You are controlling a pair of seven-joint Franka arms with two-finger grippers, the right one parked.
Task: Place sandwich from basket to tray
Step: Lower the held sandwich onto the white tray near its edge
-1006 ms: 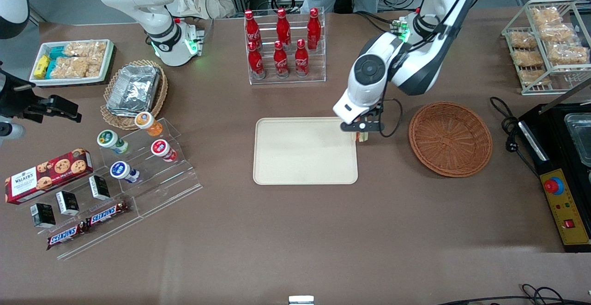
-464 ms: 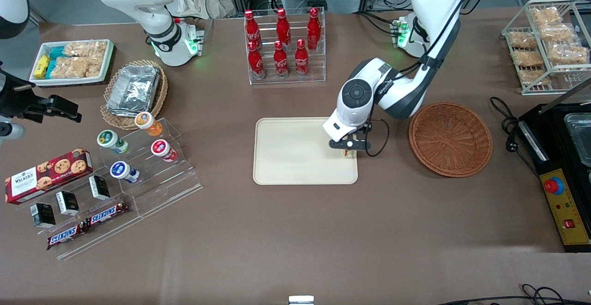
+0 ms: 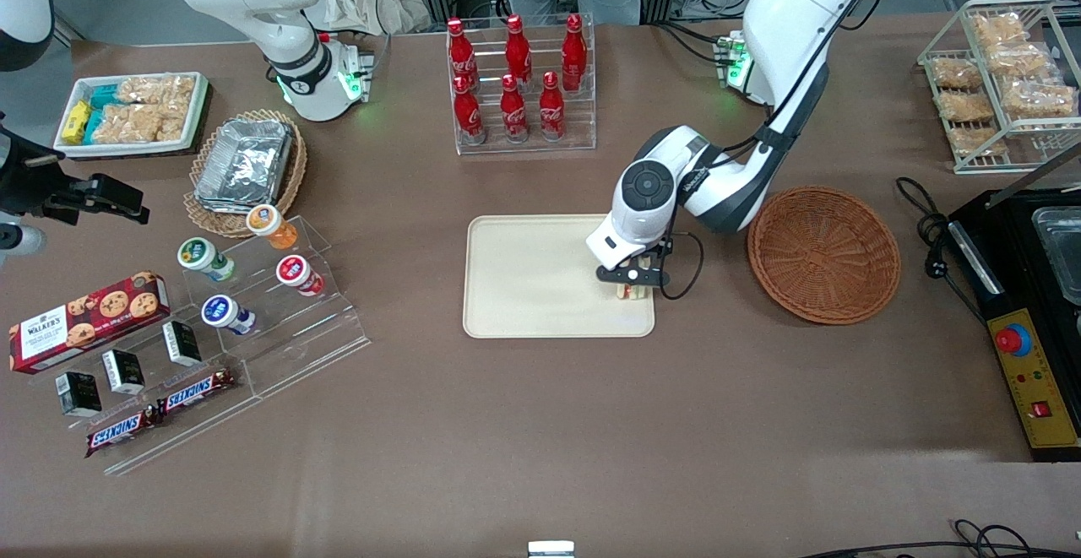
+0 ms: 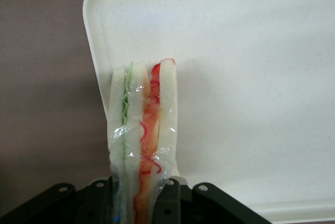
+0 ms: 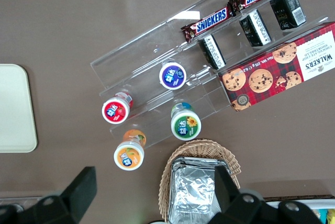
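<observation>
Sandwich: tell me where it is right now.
The sandwich is clamped in the gripper, low over the tray near the edge closest to the basket.

Brown table [image 3: 540,423] — bearing tray [image 3: 524,288], basket [image 3: 823,254] — end effector [image 3: 632,288] over tray.

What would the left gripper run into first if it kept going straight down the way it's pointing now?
Most likely the tray. The left gripper points down over the tray's edge nearest the basket, shut on the sandwich, so the sandwich's lower end would touch first. The gap beneath is unclear.
</observation>
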